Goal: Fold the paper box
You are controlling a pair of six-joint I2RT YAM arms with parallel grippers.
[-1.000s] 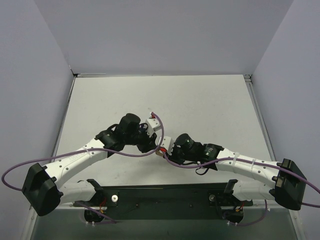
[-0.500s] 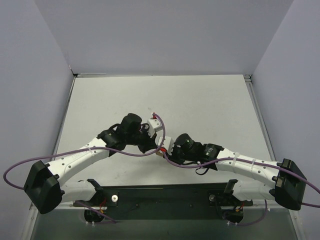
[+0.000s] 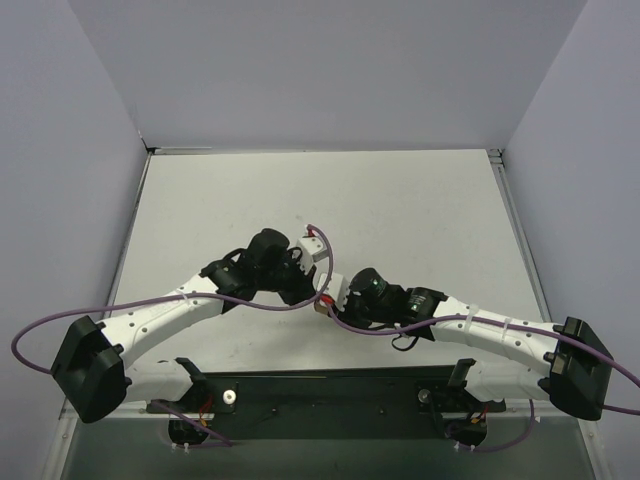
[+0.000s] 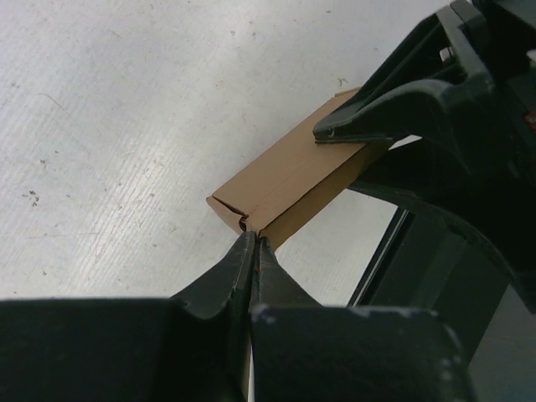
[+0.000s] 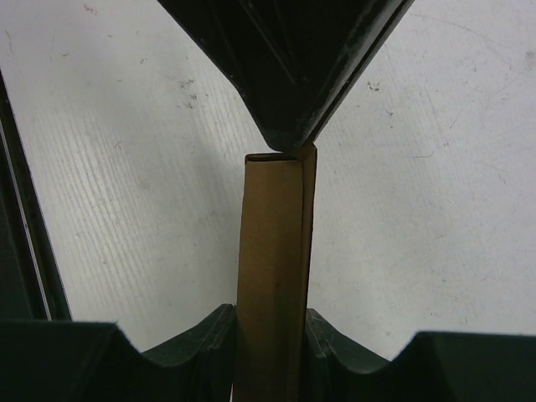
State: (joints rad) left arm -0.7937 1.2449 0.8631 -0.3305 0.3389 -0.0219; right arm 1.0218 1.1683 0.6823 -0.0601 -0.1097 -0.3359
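The paper box (image 4: 289, 176) is a compact brown cardboard bar, held just above the white table. My right gripper (image 5: 270, 322) is shut on it, one finger on each long side of the box (image 5: 272, 243). Its fingers (image 4: 377, 117) show at the box's far end in the left wrist view. My left gripper (image 4: 254, 240) is shut, and its joined tips touch the box's near end, where flap edges meet. In the top view both grippers meet at mid-table, and only a brown sliver of the box (image 3: 318, 307) shows between them.
The white table (image 3: 400, 200) is walled at the back and on both sides. A black mounting plate (image 3: 330, 395) runs along the near edge. Purple cables (image 3: 270, 308) loop from both arms.
My left arm has shifted slightly to the right, toward the right gripper. The right arm and the box have stayed in place.
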